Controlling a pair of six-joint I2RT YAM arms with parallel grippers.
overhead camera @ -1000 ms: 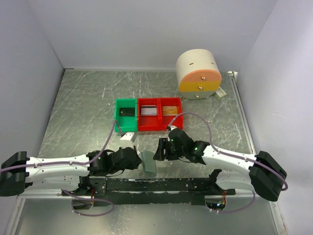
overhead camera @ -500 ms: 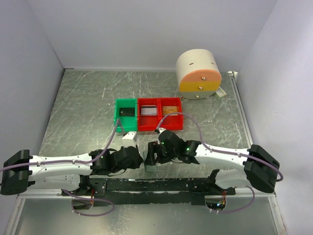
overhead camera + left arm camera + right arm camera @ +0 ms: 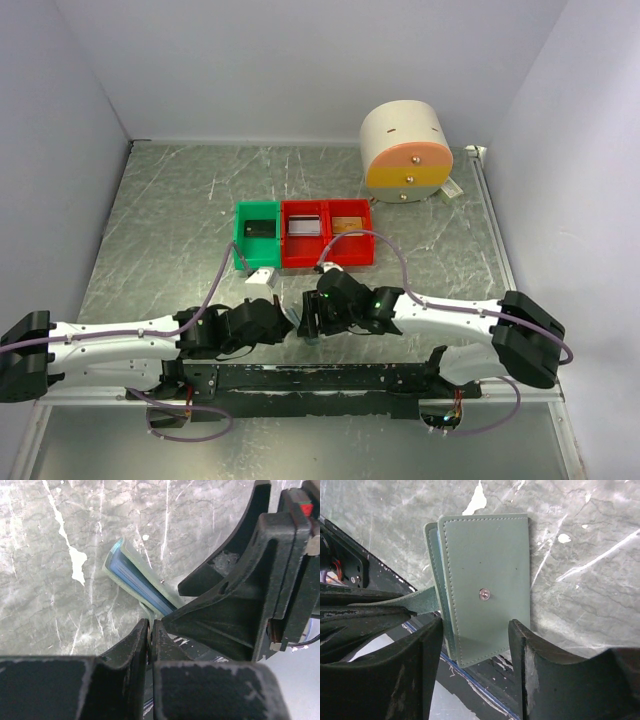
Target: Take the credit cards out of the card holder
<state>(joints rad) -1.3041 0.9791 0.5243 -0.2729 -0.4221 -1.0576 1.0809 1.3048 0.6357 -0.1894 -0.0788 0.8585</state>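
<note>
Nearest the arm bases, the left gripper (image 3: pixel 150 630) is pinched tight on the strap of the card holder (image 3: pixel 485 565), holding it on edge just above the table (image 3: pixel 170 210). Within the last second the right gripper (image 3: pixel 475 627) has shifted slightly leftward from just beside the holder to the holder itself. Its jaws are half spread and now straddle the face that carries the snap stud (image 3: pixel 484 594). Whether the pads already touch the holder cannot be told. The holder is therefore braced for opening or extraction, a step judged not yet begun. The blue layers at its open edge may be credit cards. Farther off, the right-hand red bin (image 3: pixel 352 257) holds a tan piece (image 3: pixel 347 224), possibly a card. Farthest stands the round drawer unit (image 3: pixel 405 150).
</note>
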